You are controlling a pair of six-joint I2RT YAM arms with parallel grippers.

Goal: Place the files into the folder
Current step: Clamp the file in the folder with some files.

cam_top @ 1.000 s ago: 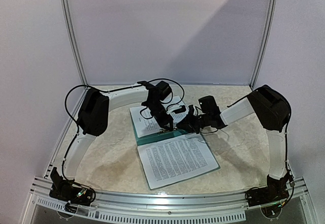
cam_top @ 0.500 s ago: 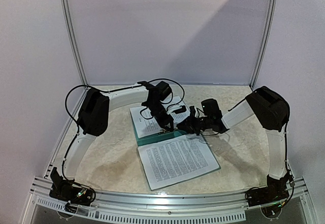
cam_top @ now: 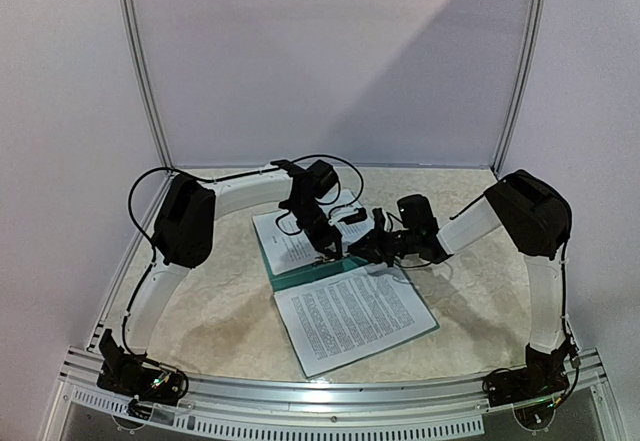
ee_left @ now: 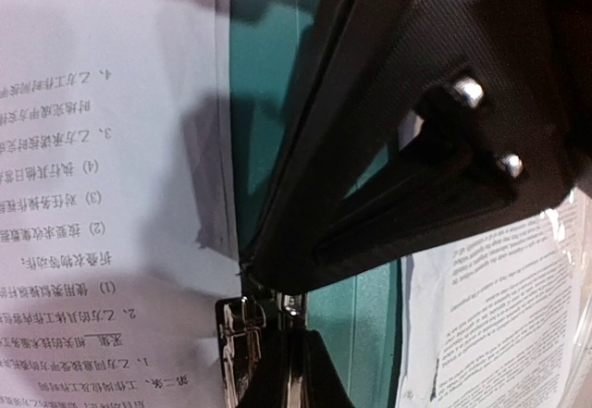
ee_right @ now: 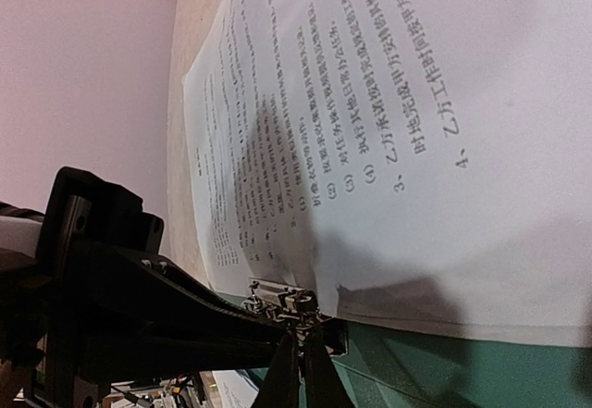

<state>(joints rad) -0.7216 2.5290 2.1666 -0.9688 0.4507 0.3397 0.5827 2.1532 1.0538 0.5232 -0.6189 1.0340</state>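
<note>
Compared with a second ago, the near half of the open folder and the files lying on it sit turned slightly toward the lower right of the top view, with their bottom corner a little further right. The right arm's wrist has also edged a touch to the right. The far sheet has hardly moved. The left gripper and right gripper meet tip to tip at the centre of the frame, over the silver clip on the folder's spine. Both pairs of jaws are closed almost to nothing with their tips against the clip. The wrist views do not show for certain whether metal is pinched between them. The printed pages lie inside the teal edges, which show as a thin border on the left and right. The near corner of the files stops short of the front rail. Bare table shows on the left and right of the folder and behind it up to the back wall.
</note>
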